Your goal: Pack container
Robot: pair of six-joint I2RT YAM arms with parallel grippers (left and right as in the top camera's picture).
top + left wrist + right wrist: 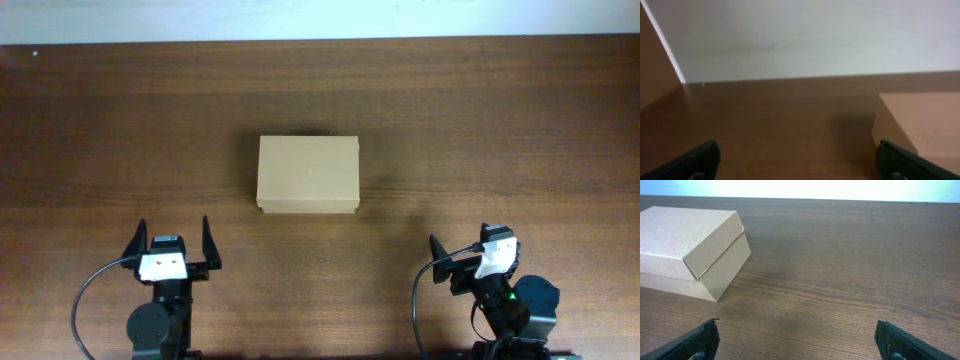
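Observation:
The container (308,175) is a plain tan cardboard box with its flap lid closed, lying in the middle of the table. My left gripper (173,238) is open and empty near the front edge, to the front left of the box. In the left wrist view the box (925,125) shows at the right, beyond the spread fingers (800,162). My right gripper (466,247) is open and empty at the front right. In the right wrist view the box (685,245) lies at the far left, well ahead of the fingers (797,342).
The dark wooden table (480,120) ends at a white wall (320,15) at the back. Black cables (80,300) loop beside both arm bases at the front edge.

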